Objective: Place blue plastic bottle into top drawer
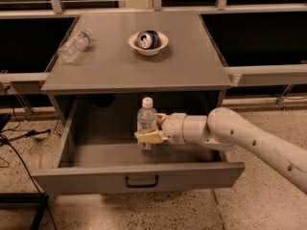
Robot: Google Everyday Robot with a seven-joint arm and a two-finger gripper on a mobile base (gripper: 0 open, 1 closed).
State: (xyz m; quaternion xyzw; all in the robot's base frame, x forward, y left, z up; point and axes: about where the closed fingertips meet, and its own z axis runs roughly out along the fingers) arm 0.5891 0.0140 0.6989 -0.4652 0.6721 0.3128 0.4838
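Observation:
The blue plastic bottle is clear with a white cap and stands upright inside the open top drawer. My gripper reaches in from the right on a white arm and is shut on the bottle's lower half. The bottle's base is at or just above the drawer floor; I cannot tell if it touches. The drawer is pulled fully out, with a small black handle on its grey front panel.
On the grey cabinet top, a smaller clear bottle lies on its side at the back left. A white bowl holding a can sits at the back centre. Cables lie on the floor at left.

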